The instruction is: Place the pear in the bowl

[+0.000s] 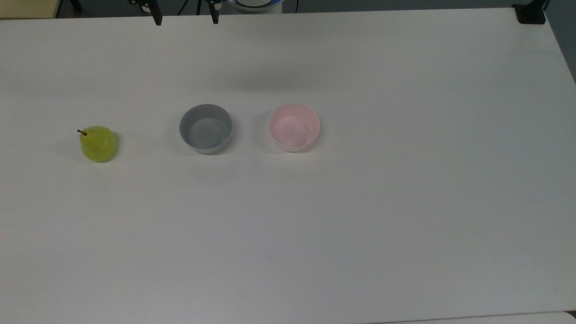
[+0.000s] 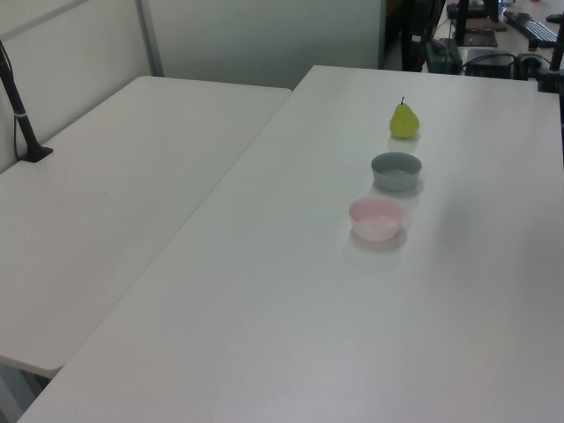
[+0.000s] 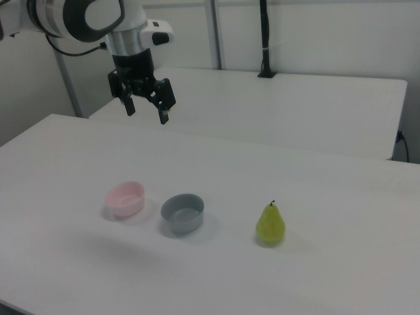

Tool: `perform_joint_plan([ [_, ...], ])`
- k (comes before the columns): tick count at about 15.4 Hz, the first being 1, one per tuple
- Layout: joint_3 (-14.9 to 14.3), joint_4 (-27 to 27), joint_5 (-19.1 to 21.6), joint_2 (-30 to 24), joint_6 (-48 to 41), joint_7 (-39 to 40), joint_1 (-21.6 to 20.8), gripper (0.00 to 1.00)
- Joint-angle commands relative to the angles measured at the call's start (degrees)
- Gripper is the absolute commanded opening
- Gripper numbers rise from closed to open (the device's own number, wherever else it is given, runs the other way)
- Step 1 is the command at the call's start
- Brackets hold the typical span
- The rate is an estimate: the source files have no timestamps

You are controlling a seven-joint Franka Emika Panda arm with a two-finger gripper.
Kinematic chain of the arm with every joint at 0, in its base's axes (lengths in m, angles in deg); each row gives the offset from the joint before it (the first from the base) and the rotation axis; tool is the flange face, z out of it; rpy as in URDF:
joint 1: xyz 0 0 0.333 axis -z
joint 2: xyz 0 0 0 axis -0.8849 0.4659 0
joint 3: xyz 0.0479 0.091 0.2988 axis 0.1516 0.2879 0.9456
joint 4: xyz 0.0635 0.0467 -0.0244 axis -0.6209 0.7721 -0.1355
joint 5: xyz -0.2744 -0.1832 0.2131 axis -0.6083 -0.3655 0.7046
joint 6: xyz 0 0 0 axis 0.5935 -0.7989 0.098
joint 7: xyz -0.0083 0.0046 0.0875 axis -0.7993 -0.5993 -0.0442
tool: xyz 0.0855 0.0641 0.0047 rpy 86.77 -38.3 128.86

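The yellow-green pear [image 1: 98, 143] stands upright on the white table at the top view's left, its dark stem up; it is also seen as the pear [image 2: 404, 120] and the pear [image 3: 270, 224]. The pale pink bowl [image 1: 294, 127] sits near the table's middle, empty, also bowl [image 2: 376, 218] and bowl [image 3: 125, 199]. My gripper [image 3: 146, 112] hangs open high above the table, well above and behind the pink bowl, holding nothing. Its two dark fingertips [image 1: 157, 19] poke in at the top view's upper edge.
A grey bowl [image 1: 205, 128] of the same size stands between the pear and the pink bowl, empty. A second white table [image 2: 106, 203] adjoins on the left view's left, with a black post [image 2: 19, 110] clamped on it.
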Motion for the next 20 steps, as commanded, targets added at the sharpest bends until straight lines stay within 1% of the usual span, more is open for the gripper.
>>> perform_joint_plan([
  [1,-1.1,-1.2,0.1,0.4,-0.9,0.6,-1.2,1.00],
  [17,-1.0,-1.2,0.1,0.4,-0.9,0.9,-1.2,1.00],
  [18,-1.0,-1.2,-0.3,0.4,-0.7,1.1,-1.2,1.00],
  [20,-1.0,-1.2,-2.3,0.8,-0.6,1.2,-1.5,1.00],
])
